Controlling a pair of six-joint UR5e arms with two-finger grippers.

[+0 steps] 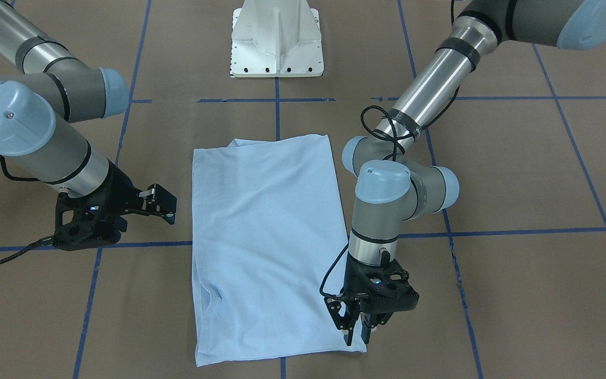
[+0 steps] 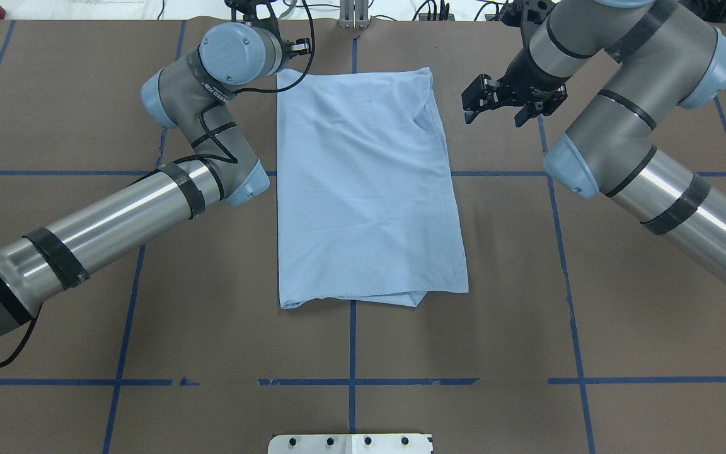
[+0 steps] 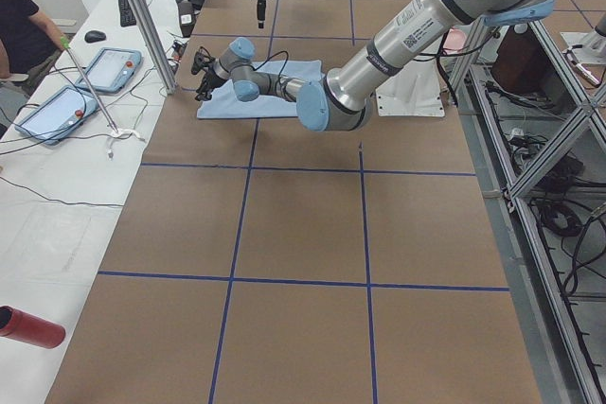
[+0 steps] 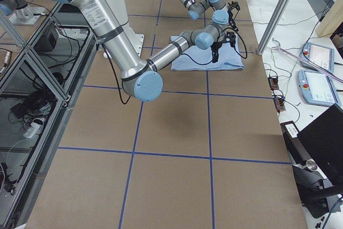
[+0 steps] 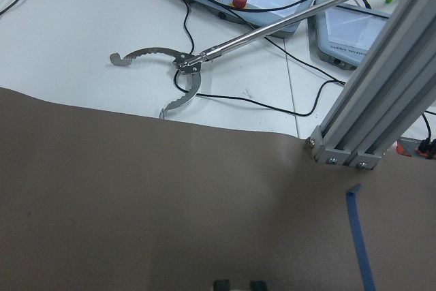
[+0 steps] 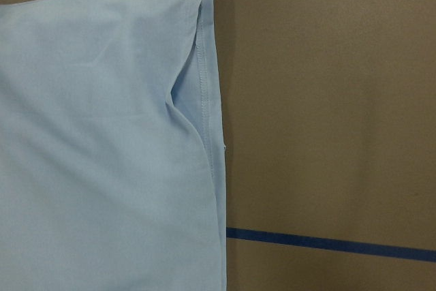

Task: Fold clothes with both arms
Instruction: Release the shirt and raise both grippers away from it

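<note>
Where smoothed flat, rectangular folded T-shirt (image 2: 366, 189)

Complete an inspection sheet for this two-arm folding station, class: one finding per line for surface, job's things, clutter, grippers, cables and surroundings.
Surface: brown table with a blue tape grid.
Job's things: light blue T-shirt lies flat, folded into a long rectangle at the centre.
Clutter: nothing seen on the brown surface beyond the shirt.
Grippers: left gripper points down at the shirt's far corner on the robot's left, fingers close together, grip unclear; right gripper hangs open beside the opposite edge, clear of the cloth.
Cables: black cable loops around the left arm's wrist.
Surroundings: white side bench carries two pendants, a metal reach tool and a red cylinder.
</note>
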